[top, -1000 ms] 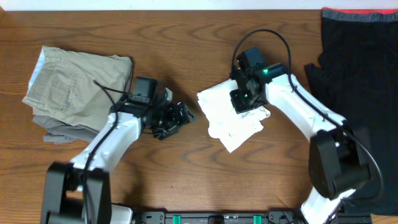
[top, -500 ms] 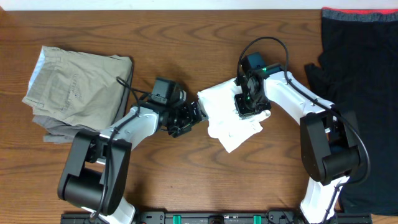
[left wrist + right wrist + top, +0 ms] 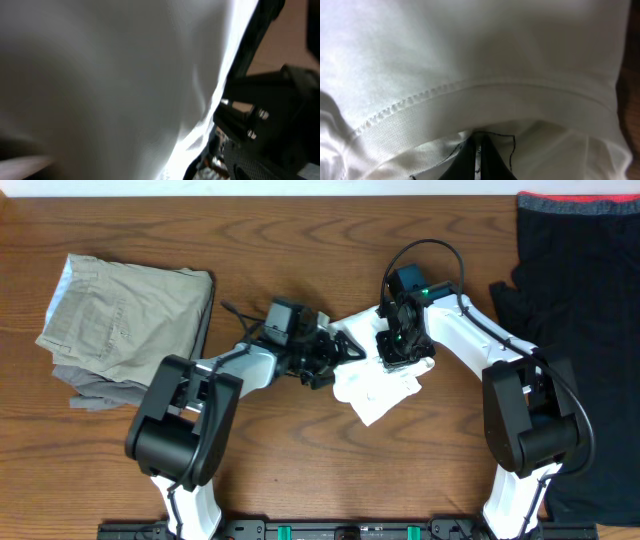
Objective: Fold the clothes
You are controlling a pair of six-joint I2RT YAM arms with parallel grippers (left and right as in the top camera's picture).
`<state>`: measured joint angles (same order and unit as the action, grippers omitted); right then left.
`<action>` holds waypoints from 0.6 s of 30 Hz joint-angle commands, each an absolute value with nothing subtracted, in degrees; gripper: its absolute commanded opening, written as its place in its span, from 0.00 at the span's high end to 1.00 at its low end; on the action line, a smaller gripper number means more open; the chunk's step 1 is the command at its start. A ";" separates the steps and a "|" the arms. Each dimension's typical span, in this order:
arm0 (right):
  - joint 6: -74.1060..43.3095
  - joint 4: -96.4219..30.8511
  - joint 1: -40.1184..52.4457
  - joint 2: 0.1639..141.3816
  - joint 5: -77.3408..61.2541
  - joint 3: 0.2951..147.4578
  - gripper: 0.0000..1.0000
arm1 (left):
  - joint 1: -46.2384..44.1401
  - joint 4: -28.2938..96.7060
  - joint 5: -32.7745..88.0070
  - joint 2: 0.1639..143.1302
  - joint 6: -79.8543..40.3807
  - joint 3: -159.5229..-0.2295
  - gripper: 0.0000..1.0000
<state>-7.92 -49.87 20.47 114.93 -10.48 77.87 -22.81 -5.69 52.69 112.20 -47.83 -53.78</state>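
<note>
Overhead | T-shirt [image 3: 378,390] between trousers [image 3: 120,320], black garment [image 3: 580,300] | right end effector [image 3: 400,346] pinching T-shirt | left end effector [image 3: 338,354] state unclear

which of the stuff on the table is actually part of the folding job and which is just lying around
In the job:
white T-shirt, crumpled mid-table, with the left pincer and right pincer at it.

Lying about:
khaki trousers, folded, on the left side
black garment with a red band, at the right edge
</note>
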 commanded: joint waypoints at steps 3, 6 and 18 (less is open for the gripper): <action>-7.86 -49.54 20.23 116.38 -11.42 77.76 0.95 | -26.83 -4.93 44.71 118.41 -49.91 -50.04 0.31; -7.86 -49.54 20.21 116.38 -11.42 77.76 0.95 | -26.98 -5.82 43.88 118.41 -49.84 -50.04 0.47; -7.60 -52.18 19.86 115.46 -11.44 77.97 0.97 | -23.73 -13.91 50.89 117.40 -47.70 -50.15 0.94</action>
<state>-7.92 -51.00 20.47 114.93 -10.48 77.87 -25.58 -13.43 52.90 115.33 -49.34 -51.27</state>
